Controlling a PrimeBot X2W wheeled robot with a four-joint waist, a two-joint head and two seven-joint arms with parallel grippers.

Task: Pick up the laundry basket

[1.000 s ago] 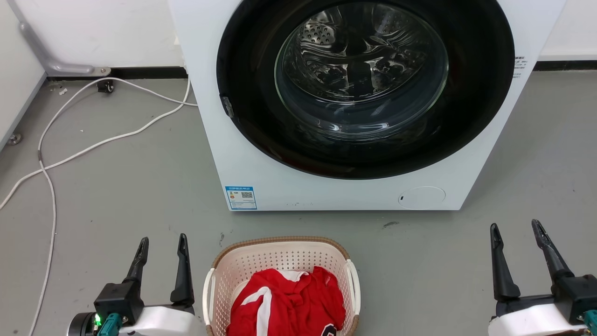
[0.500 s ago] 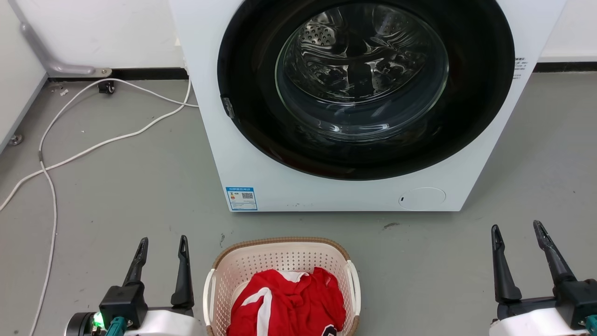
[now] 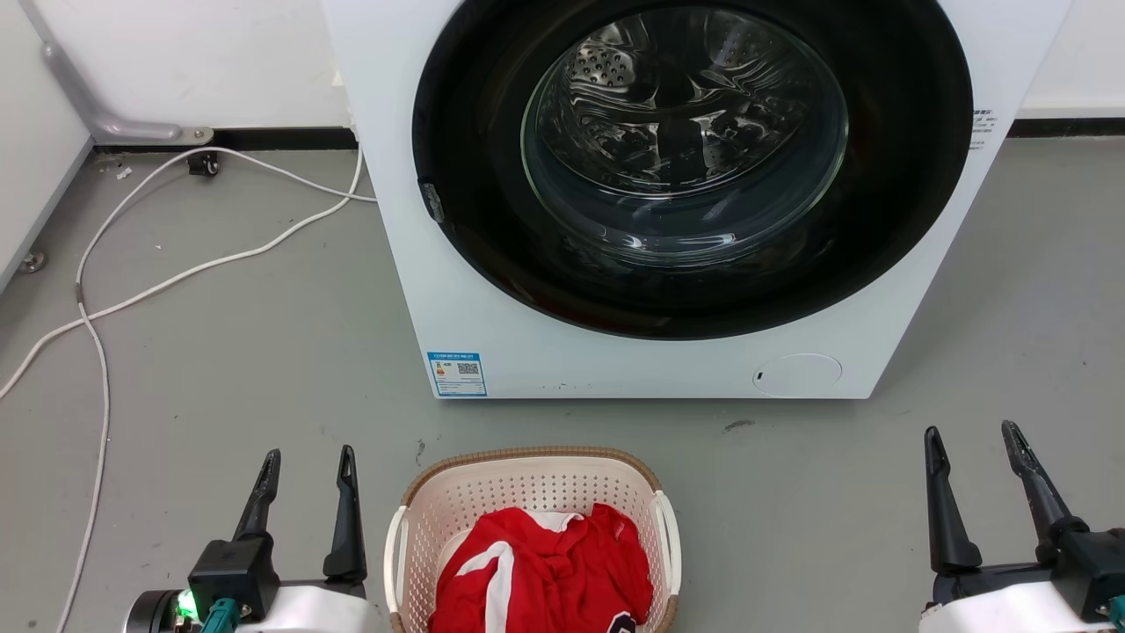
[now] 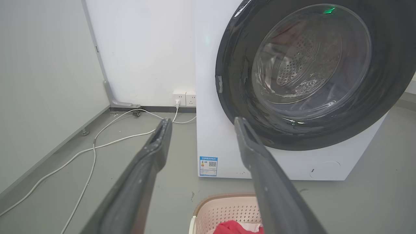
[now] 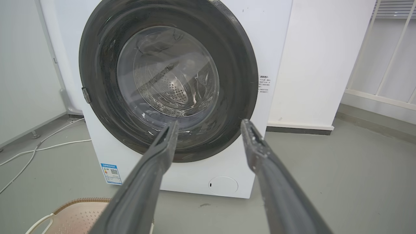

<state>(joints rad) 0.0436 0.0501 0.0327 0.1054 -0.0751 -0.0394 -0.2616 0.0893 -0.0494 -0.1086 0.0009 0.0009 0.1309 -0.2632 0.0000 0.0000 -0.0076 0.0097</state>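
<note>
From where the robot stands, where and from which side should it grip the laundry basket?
Probably by the white side handles: left gripper to the left handle, right gripper to the right handle, each from outside. They bow out from the walls of the laundry basket, leaving finger room.

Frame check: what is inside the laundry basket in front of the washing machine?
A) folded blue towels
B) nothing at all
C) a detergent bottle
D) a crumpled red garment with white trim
D: the head view shows a red garment with white trim bunched inside the laundry basket.
</note>
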